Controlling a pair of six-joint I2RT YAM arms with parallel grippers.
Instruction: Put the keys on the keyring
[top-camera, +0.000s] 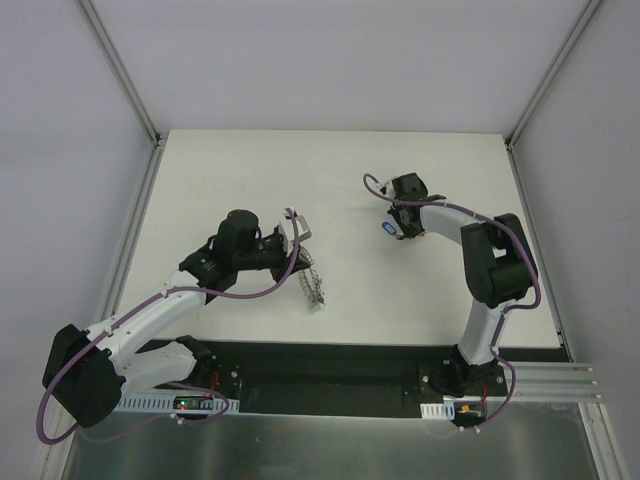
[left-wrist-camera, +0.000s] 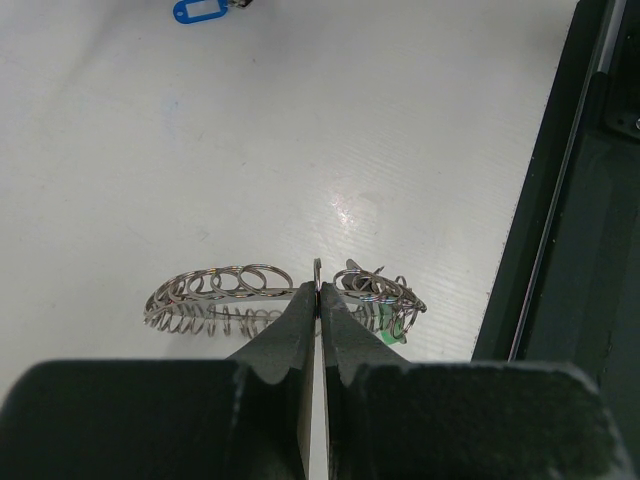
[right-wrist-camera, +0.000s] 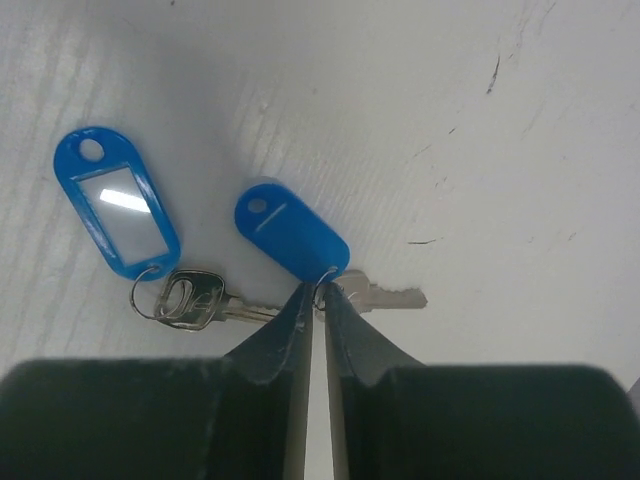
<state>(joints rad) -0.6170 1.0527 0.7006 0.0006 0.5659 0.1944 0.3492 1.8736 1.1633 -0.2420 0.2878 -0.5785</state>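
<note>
Left tool (left-wrist-camera: 318, 293) tight on keyring (left-wrist-camera: 215, 290); right tool (right-wrist-camera: 320, 291) closing on one key's ring, one blade half hidden.

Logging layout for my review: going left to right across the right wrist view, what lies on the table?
Blue windowed tag → dark-headed key → solid blue tag → silver key blade.

Keyring (top-camera: 312, 288) held at left above table (top-camera: 220, 170); keys (top-camera: 389, 230) well apart, right.
</note>
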